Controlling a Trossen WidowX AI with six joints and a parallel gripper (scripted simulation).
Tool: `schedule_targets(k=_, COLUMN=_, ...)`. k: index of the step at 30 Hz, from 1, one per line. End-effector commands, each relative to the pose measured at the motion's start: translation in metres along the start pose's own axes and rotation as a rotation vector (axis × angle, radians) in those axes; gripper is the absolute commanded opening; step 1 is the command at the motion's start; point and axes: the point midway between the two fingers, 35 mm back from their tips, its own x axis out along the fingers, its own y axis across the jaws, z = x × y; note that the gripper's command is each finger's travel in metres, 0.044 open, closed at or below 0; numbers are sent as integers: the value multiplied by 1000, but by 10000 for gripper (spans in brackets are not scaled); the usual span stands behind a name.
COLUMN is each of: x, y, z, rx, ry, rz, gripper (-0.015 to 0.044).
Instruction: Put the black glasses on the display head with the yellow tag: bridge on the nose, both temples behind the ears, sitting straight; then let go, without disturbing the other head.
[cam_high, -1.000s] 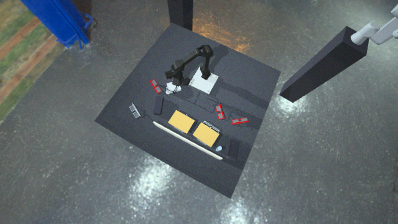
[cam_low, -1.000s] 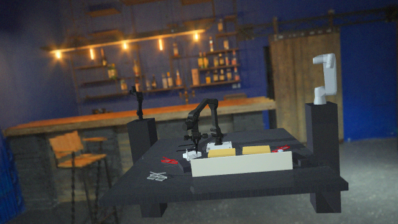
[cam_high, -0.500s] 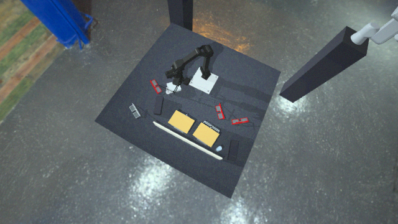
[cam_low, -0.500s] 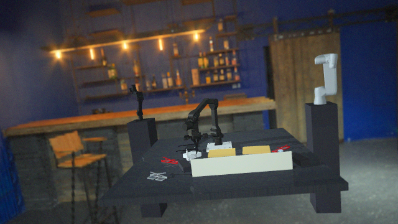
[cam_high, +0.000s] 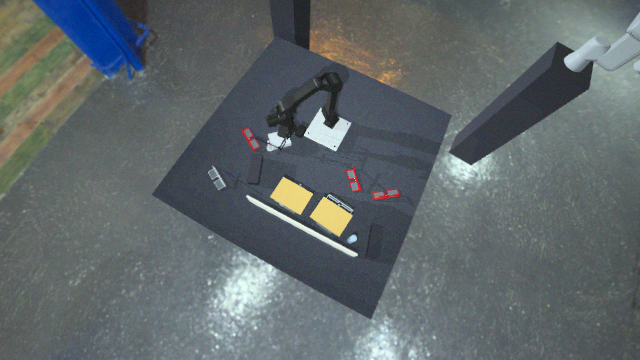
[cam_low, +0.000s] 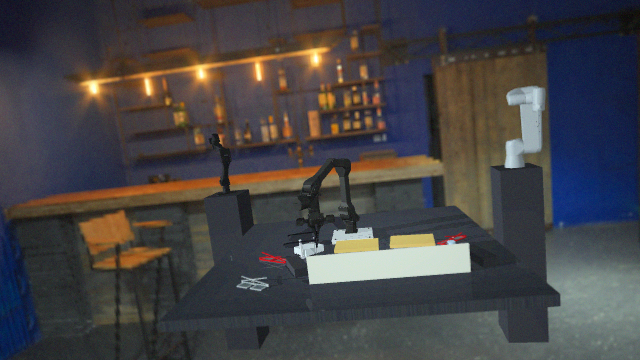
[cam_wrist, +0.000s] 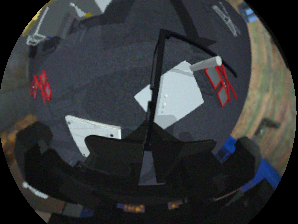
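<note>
My gripper (cam_high: 285, 135) (cam_low: 316, 234) (cam_wrist: 148, 122) points down and is shut on the black glasses (cam_wrist: 156, 75). The glasses hang over a white block (cam_high: 272, 143) (cam_low: 303, 249) (cam_wrist: 179, 100) with a peg; whether they touch it I cannot tell. One long dark part runs away from the fingers in the wrist view, and a thin temple curves off its far end to the right. Two yellow-topped items (cam_high: 291, 195) (cam_high: 331, 216) stand side by side behind a long white panel (cam_high: 302, 226) (cam_low: 389, 263). The display heads' faces and the yellow tag cannot be made out clearly.
Red glasses lie beside the white block (cam_high: 250, 139) and elsewhere on the table (cam_high: 353, 179) (cam_high: 386, 194). Grey glasses (cam_high: 217, 178) (cam_low: 252, 283) lie near the table's edge. Dark blocks (cam_high: 255, 168) (cam_high: 374, 240) flank the yellow-topped items. A small pale-blue thing (cam_high: 352, 238) is nearby.
</note>
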Motion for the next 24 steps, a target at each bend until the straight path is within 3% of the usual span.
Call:
schedule_targets(k=1, x=0, y=-1, z=2, rx=2, ry=4, rz=-3, gripper=0)
schedule_targets(k=11, x=-5, y=-1, z=8, rx=2, ry=3, rz=-3, gripper=0)
schedule_targets(k=24, x=-59, y=-1, z=12, rx=2, ry=3, rz=-3, gripper=0)
